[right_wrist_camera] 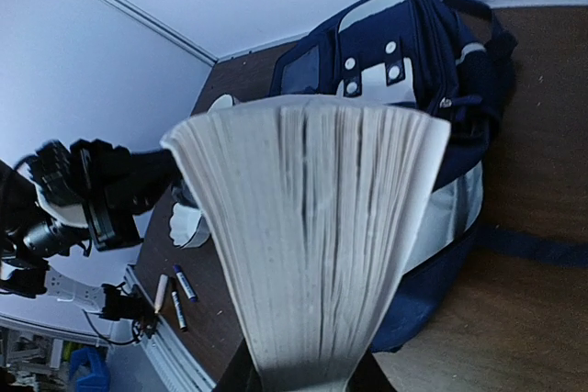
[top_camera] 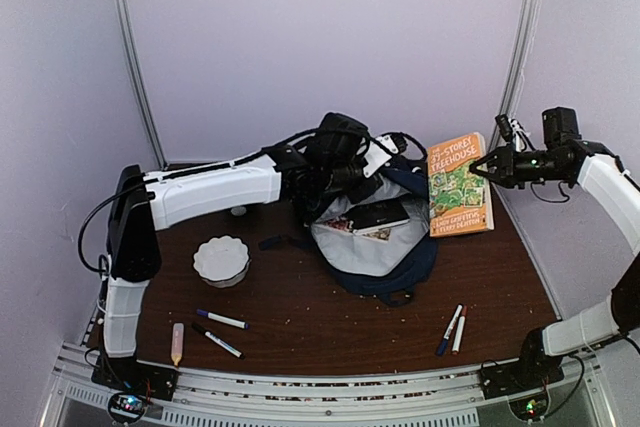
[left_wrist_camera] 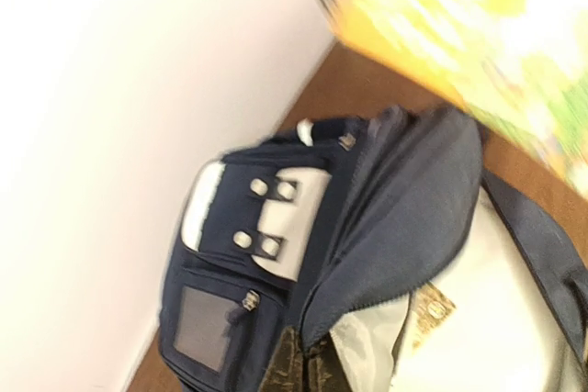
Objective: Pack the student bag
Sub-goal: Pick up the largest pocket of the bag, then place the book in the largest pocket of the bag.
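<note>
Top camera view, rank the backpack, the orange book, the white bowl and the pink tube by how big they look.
1. backpack
2. orange book, held by the right end effector, so possibly nearer the camera
3. white bowl
4. pink tube

Matt cloth student bag [top_camera: 390, 277]; glossy paper book [top_camera: 458, 187]; wood table [top_camera: 330, 317].

Evenly, softly lit in the top view, with only faint shadows on the dark table [top_camera: 330, 317]. Blown out to white on the wall [left_wrist_camera: 110, 135] in the left wrist view, smeared by motion blur across the book [left_wrist_camera: 478, 52]. Soft on the nearest pages in the right wrist view.
</note>
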Robot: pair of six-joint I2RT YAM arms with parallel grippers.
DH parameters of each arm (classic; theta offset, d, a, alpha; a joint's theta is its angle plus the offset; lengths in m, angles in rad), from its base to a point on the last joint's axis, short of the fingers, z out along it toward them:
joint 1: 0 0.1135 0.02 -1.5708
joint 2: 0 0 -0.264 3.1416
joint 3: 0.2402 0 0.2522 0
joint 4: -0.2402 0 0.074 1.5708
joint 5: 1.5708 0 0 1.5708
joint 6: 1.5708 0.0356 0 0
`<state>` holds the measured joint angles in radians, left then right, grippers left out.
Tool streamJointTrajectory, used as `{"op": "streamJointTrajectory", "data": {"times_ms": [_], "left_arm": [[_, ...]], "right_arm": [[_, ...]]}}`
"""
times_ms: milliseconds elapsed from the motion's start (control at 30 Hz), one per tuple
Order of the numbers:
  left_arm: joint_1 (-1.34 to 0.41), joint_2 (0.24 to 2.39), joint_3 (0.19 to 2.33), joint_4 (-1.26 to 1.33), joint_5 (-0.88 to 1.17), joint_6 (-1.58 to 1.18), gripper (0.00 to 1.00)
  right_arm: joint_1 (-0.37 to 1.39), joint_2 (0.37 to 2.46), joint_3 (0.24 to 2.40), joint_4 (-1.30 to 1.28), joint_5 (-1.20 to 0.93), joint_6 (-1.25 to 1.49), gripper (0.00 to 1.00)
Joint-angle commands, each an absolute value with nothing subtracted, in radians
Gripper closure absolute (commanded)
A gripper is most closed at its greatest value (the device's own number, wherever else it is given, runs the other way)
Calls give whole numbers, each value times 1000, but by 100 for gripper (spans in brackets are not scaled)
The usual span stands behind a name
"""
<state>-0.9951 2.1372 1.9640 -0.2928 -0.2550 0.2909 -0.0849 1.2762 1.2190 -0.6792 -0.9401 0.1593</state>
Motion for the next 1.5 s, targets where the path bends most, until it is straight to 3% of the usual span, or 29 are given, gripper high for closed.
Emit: {"op": "streamJointTrajectory", "data": {"times_ms": [0,333,500,800,1267,1467], "left_arm": [[-937,2177,2128,-122,-261,249,100],[-861,2257,2295,-114,-163,137,100],[-862,2231,2292,-124,-116,87,100],[-872,2162,2246,-120,-79,67,100],[-889,2103,2197,-120,-83,91,100],[-906,2062,2152,-117,-80,114,100]], "right_arm": [[-87,1227,1142,-571,-1118,279,100],[-16,1112,833,-401,-1116,423,100],[108,1232,913,-455,-1095,347,100],[166,1514,1056,-364,-1162,422,100],[222,1847,1109,199,-1121,744,100],[213,1947,1192,251,-1062,771,100]]}}
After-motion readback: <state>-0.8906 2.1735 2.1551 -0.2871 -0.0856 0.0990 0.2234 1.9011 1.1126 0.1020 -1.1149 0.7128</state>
